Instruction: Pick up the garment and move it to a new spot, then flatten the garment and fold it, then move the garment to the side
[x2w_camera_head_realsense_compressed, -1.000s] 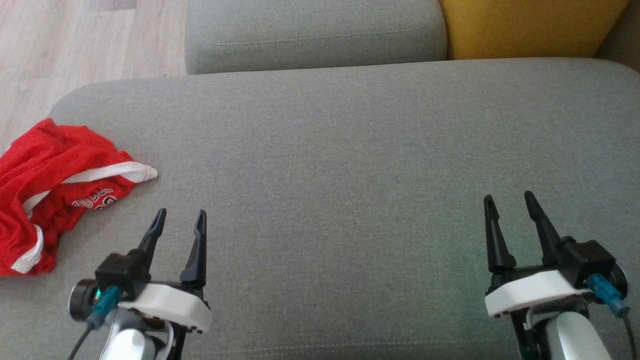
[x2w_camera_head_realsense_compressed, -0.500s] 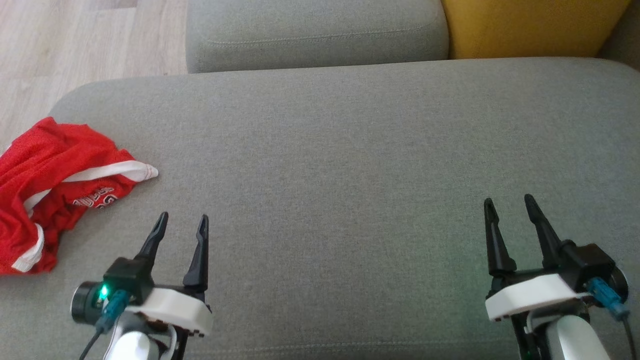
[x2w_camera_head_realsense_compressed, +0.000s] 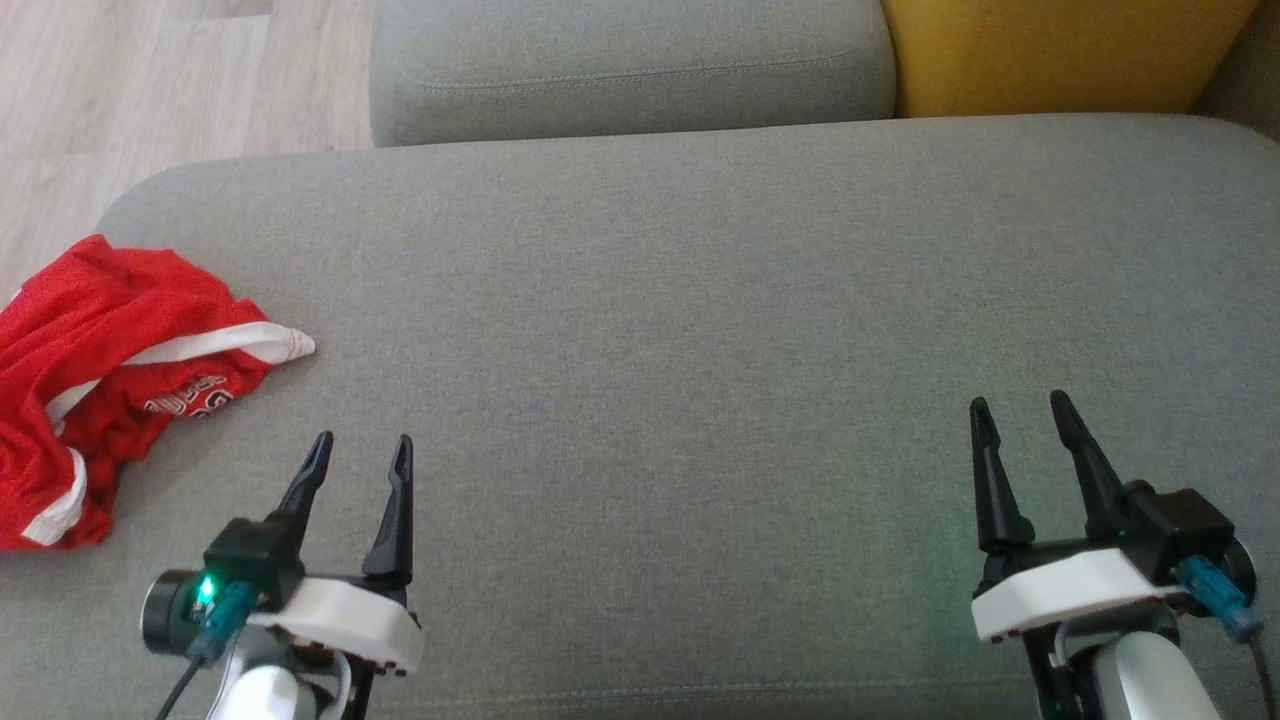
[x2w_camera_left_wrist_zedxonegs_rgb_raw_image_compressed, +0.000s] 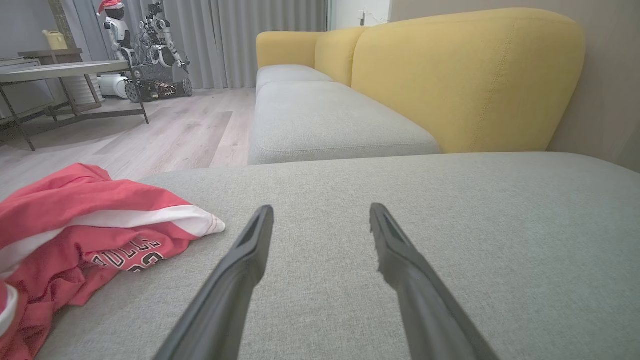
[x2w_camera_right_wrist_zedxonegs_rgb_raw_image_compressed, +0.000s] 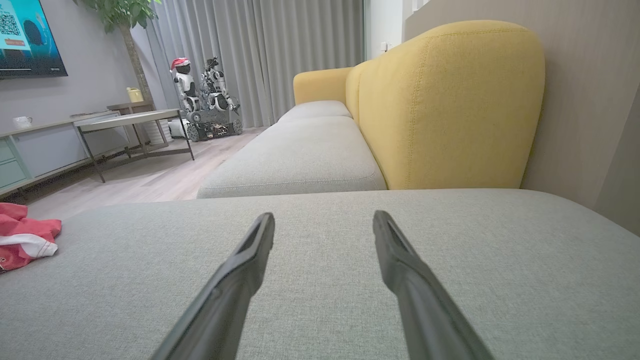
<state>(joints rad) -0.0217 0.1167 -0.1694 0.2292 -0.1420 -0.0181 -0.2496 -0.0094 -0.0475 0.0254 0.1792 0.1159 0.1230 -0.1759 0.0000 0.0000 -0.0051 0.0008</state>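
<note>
The red garment (x2w_camera_head_realsense_compressed: 110, 380) lies crumpled on the grey cushion (x2w_camera_head_realsense_compressed: 700, 300), just ahead and to the left of the left claw (x2w_camera_head_realsense_compressed: 362, 440) and well apart from the right claw (x2w_camera_head_realsense_compressed: 1019, 400). Both claws stand open, holding nothing. The garment looks like light, limp mesh that will sag and bunch. The white-trimmed hem (x2w_camera_head_realsense_compressed: 250, 340) nearest the left claw seems the best pinch.

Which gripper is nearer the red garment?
The left gripper: the garment lies crumpled close beside it at the cushion's left edge, while the right gripper is far across the cushion.
</note>
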